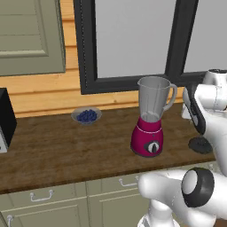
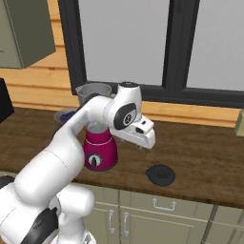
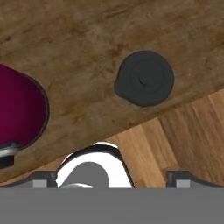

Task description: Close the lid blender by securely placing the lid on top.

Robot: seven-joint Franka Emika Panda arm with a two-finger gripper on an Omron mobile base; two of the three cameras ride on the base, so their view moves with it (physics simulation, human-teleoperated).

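The blender stands on the wooden counter, a magenta base with a dial under a tall clear jar whose top is uncovered. To its right the small round black lid lies flat near the counter's front edge. My gripper hovers above the counter between the blender and the lid, pointing down. From the hand, the lid sits ahead and to the right, with the magenta base at the left. The gripper is open, its fingertips far apart and holding nothing.
A small bowl of blueberries sits behind and left of the blender. A black appliance stands at the counter's far left. A dark-framed window runs along the back wall. The counter's front edge passes just below the lid.
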